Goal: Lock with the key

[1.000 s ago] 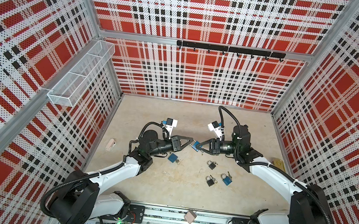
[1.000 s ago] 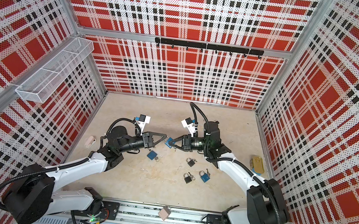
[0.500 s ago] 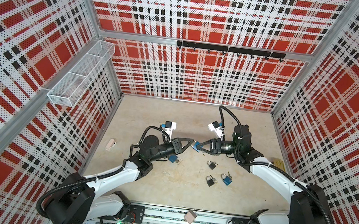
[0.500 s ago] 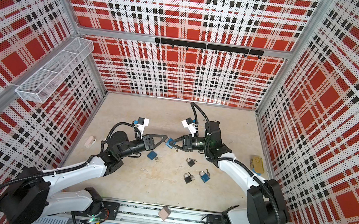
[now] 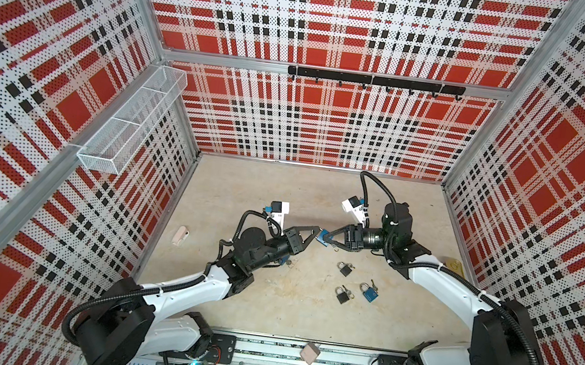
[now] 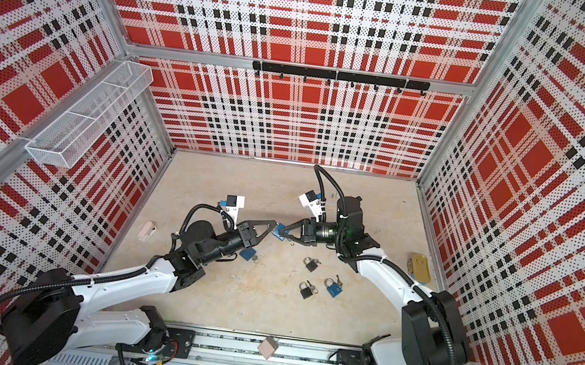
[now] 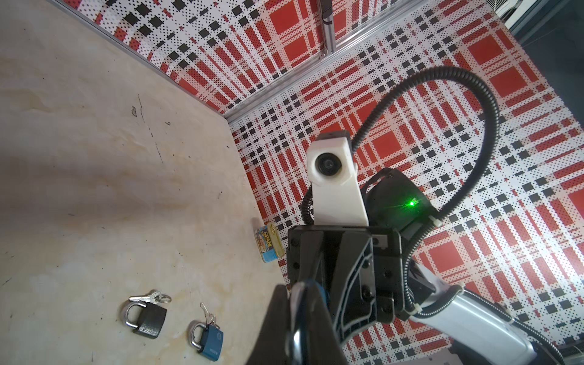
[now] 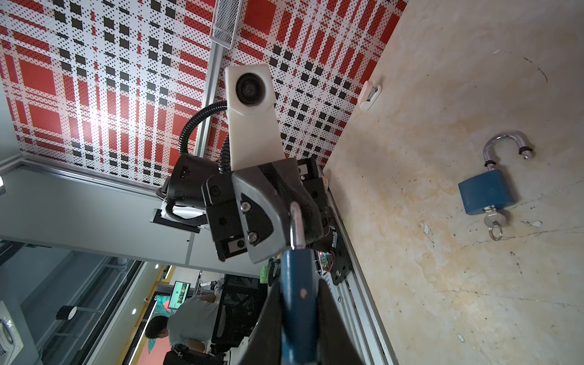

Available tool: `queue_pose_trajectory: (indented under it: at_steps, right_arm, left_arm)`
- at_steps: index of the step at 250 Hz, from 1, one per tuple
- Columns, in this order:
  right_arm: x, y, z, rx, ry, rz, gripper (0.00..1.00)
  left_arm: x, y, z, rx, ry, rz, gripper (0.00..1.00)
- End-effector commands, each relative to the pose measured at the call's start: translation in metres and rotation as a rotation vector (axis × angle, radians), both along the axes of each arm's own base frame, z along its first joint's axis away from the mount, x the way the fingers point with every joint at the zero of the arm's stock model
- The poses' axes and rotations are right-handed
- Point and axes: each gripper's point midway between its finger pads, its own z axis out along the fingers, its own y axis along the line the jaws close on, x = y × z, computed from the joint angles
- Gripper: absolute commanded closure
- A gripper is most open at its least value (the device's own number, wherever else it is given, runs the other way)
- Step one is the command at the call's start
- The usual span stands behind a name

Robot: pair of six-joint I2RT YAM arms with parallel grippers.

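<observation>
Above the middle of the table (image 5: 281, 197), between the two arms, holds a blue padlock (image 5: 321, 236) clear of the surface. Grips its blue body with the right pincer (image 5: 328, 239), clamped flat on both faces, plain from the right wrist view. Pinches the silver shackle (image 8: 296, 226) with the left pincer (image 5: 314, 232), closed almost fully on the metal loop. Looks like the closing step: body steadied from one side, shackle lined up or pressed from the other. Cannot confirm seating of the free leg from any view. Cannot make out the key of this lock either; shows only a small metal bit (image 5: 335, 248) dangling under the right pincer, possibly key and ring, too small to tell. Calls next, most likely, for a straight push of the shackle into the body along its own line, without twisting, then a turn of the key. Leaves other padlocks (image 5: 345, 268) lying on the table, among them an open blue padlock (image 8: 486, 196) with key inserted, well apart from the held one.
</observation>
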Motion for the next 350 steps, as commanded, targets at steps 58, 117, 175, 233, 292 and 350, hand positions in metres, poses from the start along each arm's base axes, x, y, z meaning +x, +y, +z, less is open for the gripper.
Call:
queue_pose_trajectory:
  at_steps: [58,117,175,233,292,350]
  right_arm:
    - [0.014,0.017,0.038,0.079,-0.242,-0.058,1.0]
    - [0.015,0.011,0.019,-0.005,-0.26,-0.099,0.81]
    - [0.008,0.007,0.014,0.003,-0.26,-0.098,0.59]
    - [0.005,-0.004,0.007,0.009,-0.254,-0.127,0.52]
    - [0.001,-0.005,-0.019,-0.011,-0.194,-0.106,0.52]
    - [-0.005,-0.004,-0.025,0.008,-0.174,-0.076,0.62]
  left_arm:
    - [-0.049,-0.018,-0.04,0.169,0.101,-0.323,1.0]
    - [-0.034,-0.006,-0.02,0.17,0.069,-0.305,1.0]
    - [-0.023,0.006,-0.002,0.169,0.03,-0.275,1.0]
    - [-0.014,0.018,0.008,0.155,0.027,-0.259,1.0]
    - [-0.009,0.022,0.021,0.137,0.011,-0.249,1.0]
    - [-0.002,0.026,0.035,0.122,-0.009,-0.229,1.0]
